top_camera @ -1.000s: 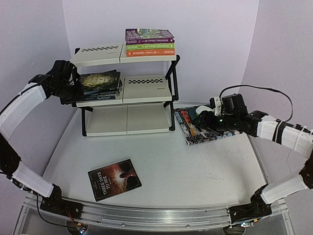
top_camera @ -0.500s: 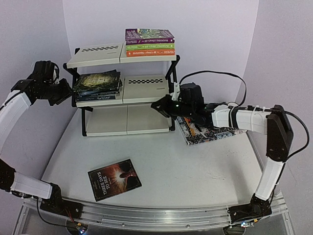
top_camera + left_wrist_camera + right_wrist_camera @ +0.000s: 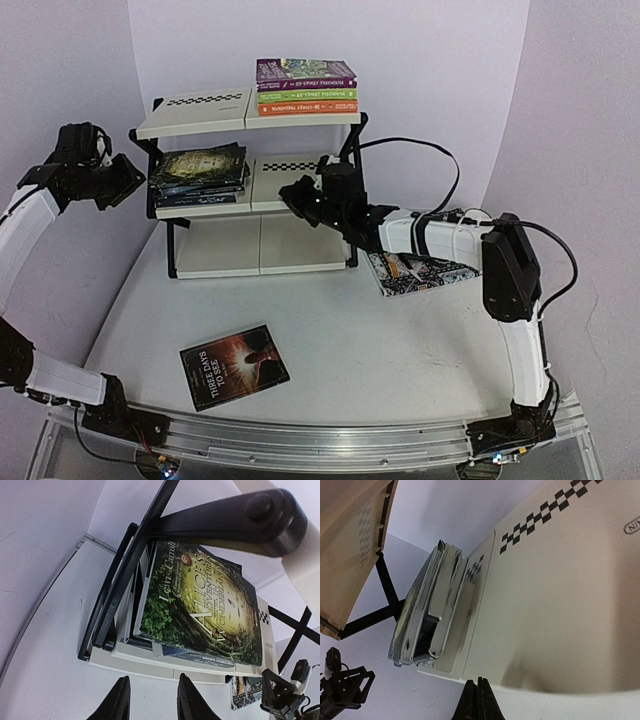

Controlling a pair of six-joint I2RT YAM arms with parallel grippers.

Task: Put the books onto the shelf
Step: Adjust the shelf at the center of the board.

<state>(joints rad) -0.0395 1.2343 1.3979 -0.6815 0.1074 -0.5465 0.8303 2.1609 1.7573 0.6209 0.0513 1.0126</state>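
Note:
The shelf [image 3: 225, 245] stands at the back of the table. Three books [image 3: 305, 85] lie stacked on its top tier, and a stack topped by a green-gold Alice book [image 3: 200, 172] [image 3: 205, 605] lies on the middle tier's left panel. One dark book [image 3: 233, 366] lies flat on the table near the front. My left gripper [image 3: 130, 180] [image 3: 152, 690] hangs just left of the middle tier, open and empty. My right gripper [image 3: 290, 190] [image 3: 478, 695] is shut on nothing at the front of the middle tier's right panel [image 3: 560, 605], right of the stack [image 3: 427, 615].
A multicoloured patterned mat [image 3: 415, 268] lies flat on the table to the right of the shelf, partly under my right arm. A black cable loops above that arm. Purple walls close in on the left, the back and the right.
My right arm swung left from the mat to the shelf's middle tier, and its gripper shut. My left gripper drew back left, off the book stack, and opened.

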